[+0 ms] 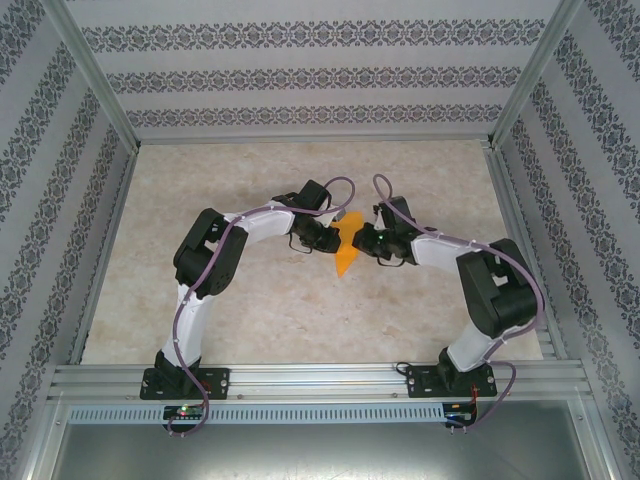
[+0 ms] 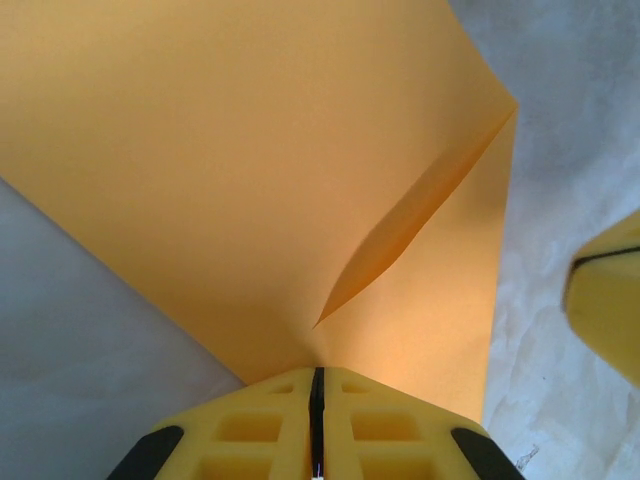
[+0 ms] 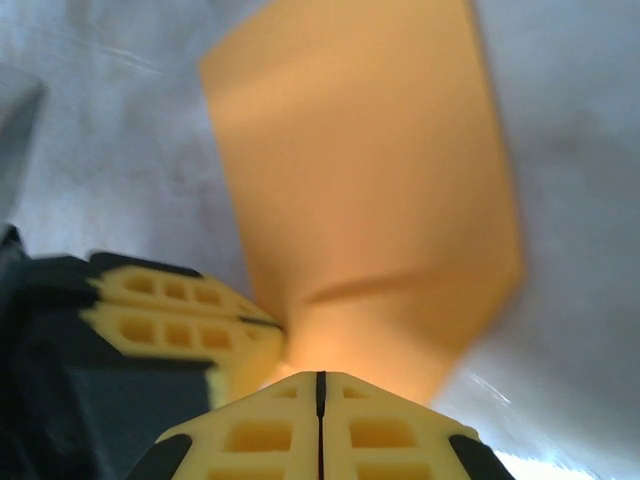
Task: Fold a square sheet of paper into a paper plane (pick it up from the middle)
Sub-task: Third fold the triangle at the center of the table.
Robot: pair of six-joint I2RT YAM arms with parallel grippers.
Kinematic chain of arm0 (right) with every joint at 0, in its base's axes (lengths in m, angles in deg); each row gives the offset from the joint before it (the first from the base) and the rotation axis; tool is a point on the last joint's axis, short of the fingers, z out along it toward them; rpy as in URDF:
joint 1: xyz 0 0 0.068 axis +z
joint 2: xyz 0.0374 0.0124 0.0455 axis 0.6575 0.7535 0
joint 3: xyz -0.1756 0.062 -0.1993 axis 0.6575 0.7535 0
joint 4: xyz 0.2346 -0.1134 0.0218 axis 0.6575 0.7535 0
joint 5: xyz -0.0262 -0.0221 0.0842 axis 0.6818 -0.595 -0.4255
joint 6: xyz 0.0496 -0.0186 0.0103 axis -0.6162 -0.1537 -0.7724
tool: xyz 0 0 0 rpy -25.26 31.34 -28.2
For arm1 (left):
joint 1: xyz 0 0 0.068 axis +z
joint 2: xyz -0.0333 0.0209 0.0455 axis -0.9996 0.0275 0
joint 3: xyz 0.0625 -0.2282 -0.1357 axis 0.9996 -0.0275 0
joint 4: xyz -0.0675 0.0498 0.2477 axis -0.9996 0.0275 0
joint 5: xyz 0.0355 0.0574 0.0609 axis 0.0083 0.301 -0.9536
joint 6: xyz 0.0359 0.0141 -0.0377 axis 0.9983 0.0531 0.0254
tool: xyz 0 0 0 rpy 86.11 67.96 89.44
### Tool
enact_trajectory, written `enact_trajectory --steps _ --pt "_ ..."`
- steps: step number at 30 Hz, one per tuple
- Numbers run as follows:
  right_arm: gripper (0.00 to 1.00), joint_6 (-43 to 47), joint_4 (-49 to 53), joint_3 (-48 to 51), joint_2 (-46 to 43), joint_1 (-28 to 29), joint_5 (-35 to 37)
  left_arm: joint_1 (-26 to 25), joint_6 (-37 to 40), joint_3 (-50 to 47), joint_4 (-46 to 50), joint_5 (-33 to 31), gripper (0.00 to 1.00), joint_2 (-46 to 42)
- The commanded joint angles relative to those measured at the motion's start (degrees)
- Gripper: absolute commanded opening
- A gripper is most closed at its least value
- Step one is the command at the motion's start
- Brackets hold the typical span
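Observation:
The square sheet of paper (image 1: 346, 256) is bright orange and lies folded between both grippers on the middle of the table, narrowing to a point toward the near side. My left gripper (image 1: 334, 238) is shut on its left edge. In the left wrist view the paper (image 2: 250, 170) spreads out from the shut gripper (image 2: 317, 372) with one raised fold running up to the right. My right gripper (image 1: 363, 240) is shut and empty, just clear of the opposite edge. In the right wrist view the paper (image 3: 370, 170) lies beyond the shut gripper (image 3: 320, 375). A finished paper plane is out of view.
The marbled table (image 1: 250, 310) is ringed by a metal frame (image 1: 300, 378) and patterned walls. In the right wrist view the left gripper's yellow fingers (image 3: 170, 320) sit close at the left. The right gripper's finger (image 2: 610, 300) shows at the left wrist view's right edge.

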Motion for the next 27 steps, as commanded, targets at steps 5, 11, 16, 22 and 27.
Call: enact_trajectory --steps 5,11,16,22,27 --pt "0.07 1.0 -0.1 -5.3 8.0 -0.3 -0.7 0.9 1.9 -4.6 9.0 -9.3 0.12 5.7" --pt "0.08 4.0 2.1 -4.4 9.2 -3.2 1.3 1.0 2.2 -4.9 9.2 -9.6 0.12 5.6" --pt "0.07 6.2 3.3 -2.3 7.8 -6.6 2.9 1.0 2.1 -5.0 9.1 -9.5 0.12 5.8" --pt "0.09 6.6 3.7 -0.4 3.3 -8.1 1.5 1.0 1.7 -5.0 8.8 -8.7 0.12 5.8" --pt "0.16 4.8 2.6 1.2 0.6 -7.6 -1.2 0.9 1.4 -4.9 8.5 -8.0 0.12 5.6"
